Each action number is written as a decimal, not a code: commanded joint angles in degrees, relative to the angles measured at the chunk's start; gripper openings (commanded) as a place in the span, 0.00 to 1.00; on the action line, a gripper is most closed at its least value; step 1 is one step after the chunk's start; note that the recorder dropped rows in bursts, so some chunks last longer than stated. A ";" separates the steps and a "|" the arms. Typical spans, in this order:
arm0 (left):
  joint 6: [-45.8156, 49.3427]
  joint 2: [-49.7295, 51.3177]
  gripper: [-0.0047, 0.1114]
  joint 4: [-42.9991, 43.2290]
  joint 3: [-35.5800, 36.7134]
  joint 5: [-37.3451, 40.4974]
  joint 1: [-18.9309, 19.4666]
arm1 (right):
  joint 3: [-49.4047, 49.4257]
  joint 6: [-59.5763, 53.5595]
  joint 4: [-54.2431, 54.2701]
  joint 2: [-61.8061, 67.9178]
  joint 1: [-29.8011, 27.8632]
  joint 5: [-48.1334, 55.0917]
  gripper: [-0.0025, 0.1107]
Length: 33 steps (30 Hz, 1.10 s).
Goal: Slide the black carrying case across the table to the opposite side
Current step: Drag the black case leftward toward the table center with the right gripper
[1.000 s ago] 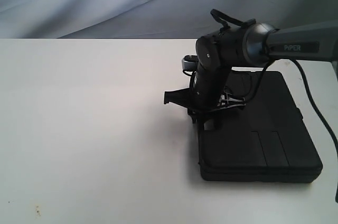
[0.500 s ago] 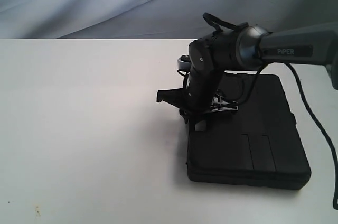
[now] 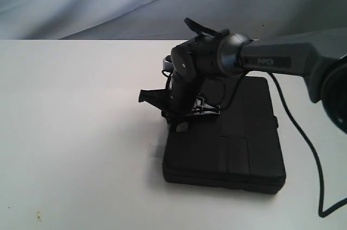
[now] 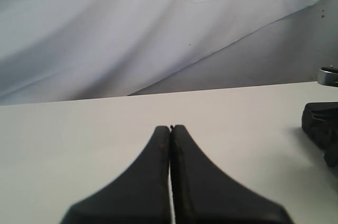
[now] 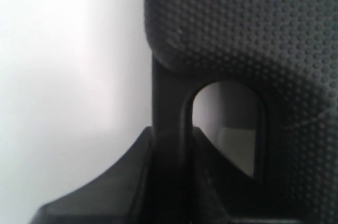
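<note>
Plainly gripping the black carrying case (image 3: 238, 138) with the right hand (image 3: 180, 123). Reaches in level from the right edge of the exterior view, forearm marked PIPER, then bends sharply at the wrist, pointing the hand down onto one edge of the case. Pinches the case's handle (image 5: 168, 102) between the two fingers (image 5: 124, 182), one on each side of the thin bar, with a rounded opening (image 5: 227, 123) just beside the hand and pebbled black shell beyond it. Has the case lying flat on the white counter (image 3: 76, 132), spreading out beneath the hand and back toward the arm's own side, with plain counter on the hand's other side. Trails a black cable (image 3: 303, 148) from the arm, across the case behind the hand and down past its edge. Holds the left hand (image 4: 170, 128) over open counter, well apart from the case, fingers pressed together along their whole length. Shows, ahead of that hand and off to one side, a black part of the right hand at the picture's edge. Behind both hands, a pale draped cloth (image 3: 108, 2) as backdrop.
</note>
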 commanded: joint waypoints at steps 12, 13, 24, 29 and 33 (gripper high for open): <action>-0.68 -0.23 0.04 -0.49 0.29 -0.63 0.08 | -20.18 0.20 3.37 10.90 5.37 4.72 0.02; -0.68 -0.23 0.04 -0.49 0.29 -0.63 0.08 | -20.89 0.44 3.75 11.15 5.35 4.86 0.02; -0.68 -0.23 0.04 -0.49 0.29 -0.63 0.08 | -22.42 1.40 3.77 12.06 5.35 5.21 0.02; -0.68 -0.23 0.04 -0.49 0.29 -0.63 0.08 | -22.42 1.26 3.77 12.06 5.35 4.25 0.02; -0.68 -0.23 0.04 -0.49 0.29 -0.63 0.08 | -22.42 1.26 3.66 12.06 5.35 4.38 0.02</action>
